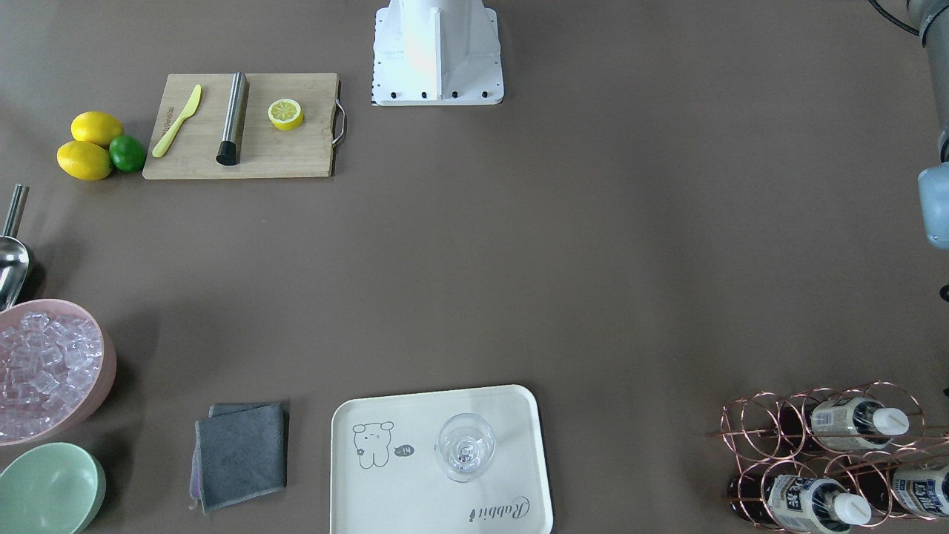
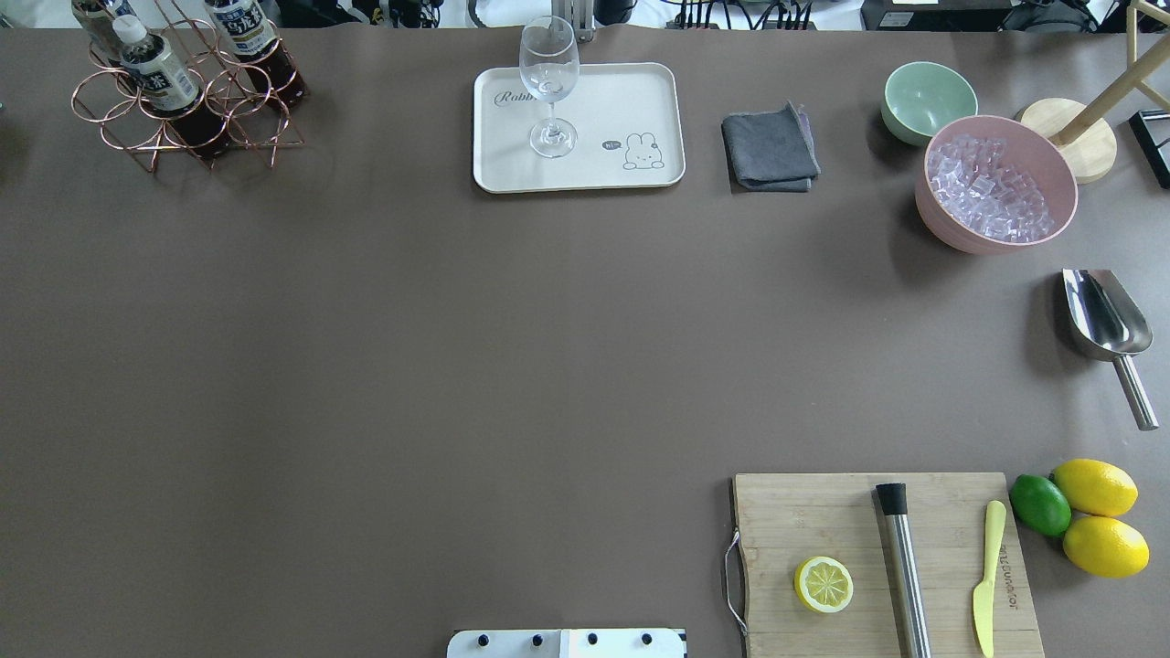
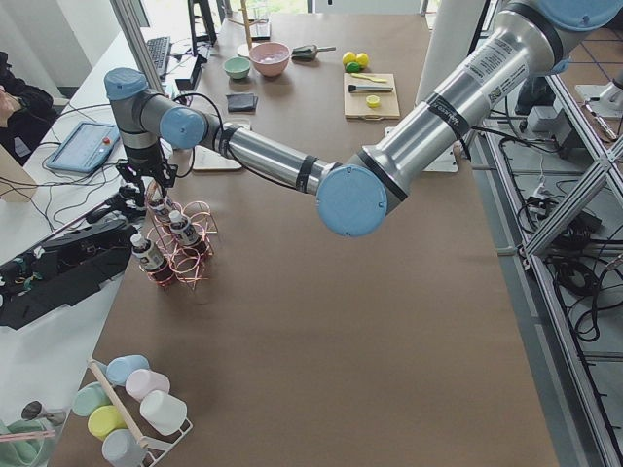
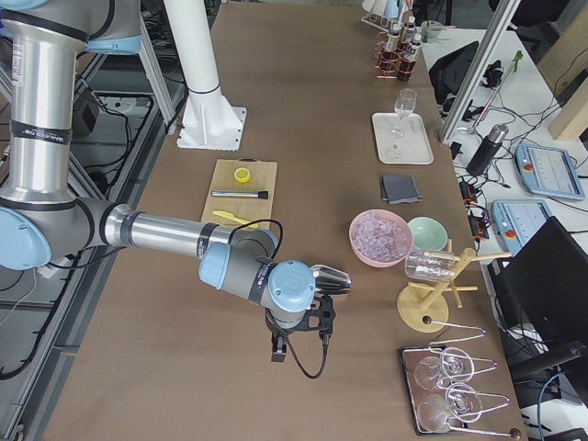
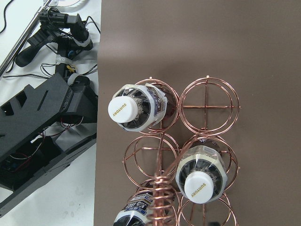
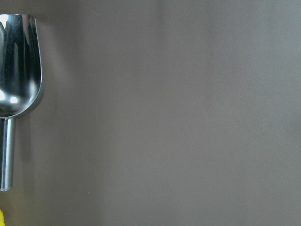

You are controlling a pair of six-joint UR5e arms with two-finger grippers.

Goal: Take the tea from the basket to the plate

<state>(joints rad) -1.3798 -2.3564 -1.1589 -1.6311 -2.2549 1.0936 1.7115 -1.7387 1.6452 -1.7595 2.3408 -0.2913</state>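
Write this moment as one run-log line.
left gripper over basket, state unclear | three tea bottles in basket | plate holds only glass

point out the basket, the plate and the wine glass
basket (image 5: 205,107): left wrist view, crossed wires inside an empty ring
plate (image 1: 519,452): front-facing view, bare surface near its edge
wine glass (image 2: 548,64): overhead view, its bowl

Even bright light, soft shadows, glare on scoop (image 6: 19,70).

A robotics lab: a jointed grey-and-blue robot arm (image 3: 458,92) reaches over a long brown-covered desk (image 3: 341,321). Aluminium framing (image 4: 472,73) and loose cables (image 3: 574,277) line its long edges. A teach pendant (image 4: 549,170) and a dark monitor (image 4: 551,266) sit beyond the edge opposite the robot.
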